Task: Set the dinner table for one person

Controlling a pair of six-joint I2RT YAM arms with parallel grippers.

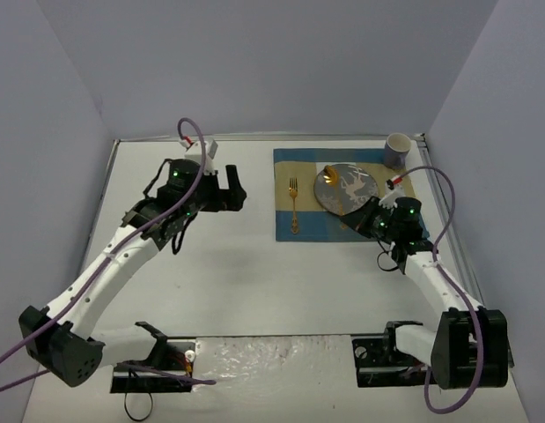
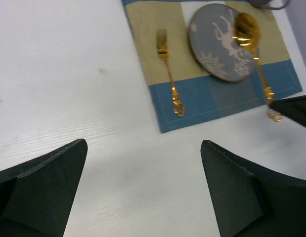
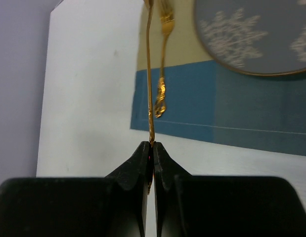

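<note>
Fork (image 1: 293,204) and plate (image 1: 344,189) sit on the placemat (image 1: 307,227), upper right. Your right gripper (image 3: 153,148) clamps the unplaced spoon (image 2: 246,29); the left gripper (image 2: 144,143) gapes empty.

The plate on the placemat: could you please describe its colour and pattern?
The plate is grey-blue with white deer and snowflakes; left wrist view is clearest.

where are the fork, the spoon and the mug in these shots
gold fork (image 2: 168,74), left wrist view, middle of its handle
gold spoon (image 2: 246,28), left wrist view, its bowl, over the plate
grey mug (image 1: 396,154), top external view, its side wall
</note>
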